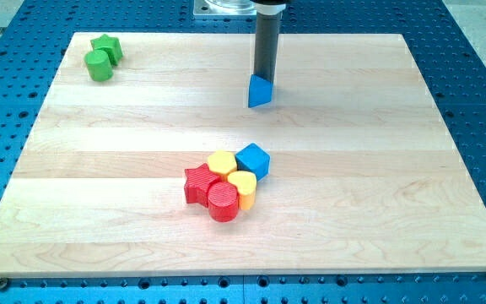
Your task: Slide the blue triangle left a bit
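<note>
Scene: We look down on a pale wooden surface [142, 169] that sits on a blue perforated bench.
Our arm: We carry no fingers at all, only a straight dark rod, so there is nothing to spread or pinch.
My tip: My tip [267, 82] is down on the surface, touching or all but touching the blue triangle at its 1 o'clock edge; we cannot tell which.
Task block: The blue triangle [260, 92] lies a little past the middle of the surface toward 12 o'clock, alone, well apart from every other block.
Centre cluster: At about 6 o'clock from the triangle, five blocks huddle touching: a blue cube [253, 160], a yellow block [222, 163], a yellow heart [243, 186], a red star [197, 183] and a red cylinder [223, 202].
Far corner: A green star [107, 47] and a green cylinder [99, 65] sit touching at about 10 o'clock.
Step in hand: We judge the push toward 9 o'clock is about to begin.
Risk: My tip meets the wedge off-centre, so a push may spin it rather than slide it.
Second risk: My tip could slip past the back corner and lose the block.
Third risk: Too long a push would overshoot "a bit".
</note>
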Motion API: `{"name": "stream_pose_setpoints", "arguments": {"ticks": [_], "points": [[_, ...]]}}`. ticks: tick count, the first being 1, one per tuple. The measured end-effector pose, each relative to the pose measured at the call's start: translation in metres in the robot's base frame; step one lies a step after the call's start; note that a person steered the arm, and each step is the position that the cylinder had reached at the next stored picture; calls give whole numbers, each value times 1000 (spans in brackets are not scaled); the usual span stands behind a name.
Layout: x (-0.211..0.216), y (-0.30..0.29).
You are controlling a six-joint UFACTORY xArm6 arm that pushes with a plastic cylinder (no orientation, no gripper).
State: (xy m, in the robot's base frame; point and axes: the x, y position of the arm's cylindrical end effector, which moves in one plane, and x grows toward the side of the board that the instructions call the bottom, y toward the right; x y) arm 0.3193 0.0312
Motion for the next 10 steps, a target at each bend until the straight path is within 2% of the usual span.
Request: {"name": "stream_pose_setpoints", "arguments": {"ticks": [1,2,3,4,5,6,10], "points": [[0,9],[8,61],[41,73],[56,49],[53,37],[31,37],[12,0]]}}
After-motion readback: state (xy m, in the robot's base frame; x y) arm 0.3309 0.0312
